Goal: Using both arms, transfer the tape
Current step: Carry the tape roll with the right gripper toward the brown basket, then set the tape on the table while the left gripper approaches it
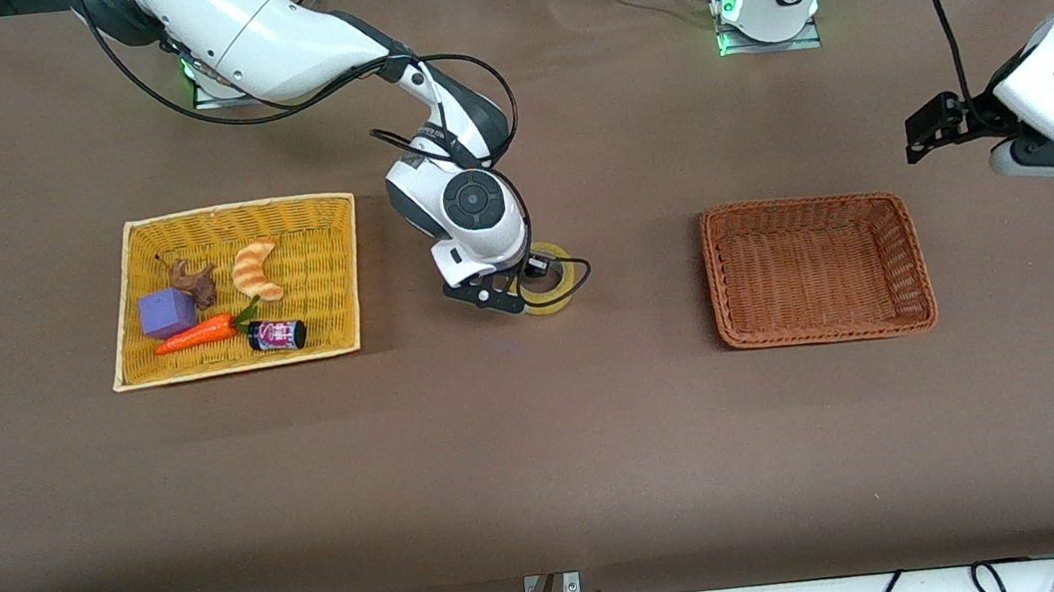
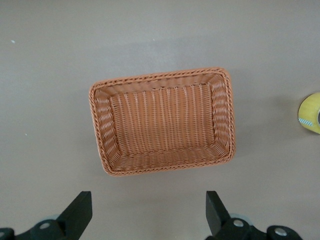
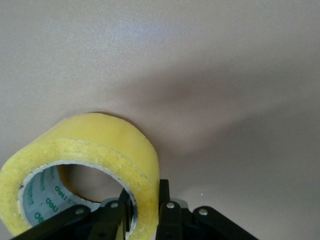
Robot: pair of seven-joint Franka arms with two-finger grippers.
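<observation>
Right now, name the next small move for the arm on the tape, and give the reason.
Probably open and let go. The right gripper is shut on the tape's wall, one finger inside its hole, between the two baskets. The left gripper waits open above the brown basket.

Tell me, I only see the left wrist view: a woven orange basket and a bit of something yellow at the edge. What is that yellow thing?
Observer: A ring-shaped roll of pale yellow packing tape. The right pincer is shut on its wall, one finger inside the hole and one outside.
Operator: Is it in the air?
Observer: I cannot tell; in the front view it sits low over the brown table, between the two baskets.
Operator: Two baskets?
Observer: Yes. Besides your rectangular orange wicker basket, a flat yellow wicker tray lies toward the right arm's end, holding an orange toy carrot and other toys.
Operator: Where is my pincer?
Observer: The left pincer hangs open near the orange basket.
</observation>
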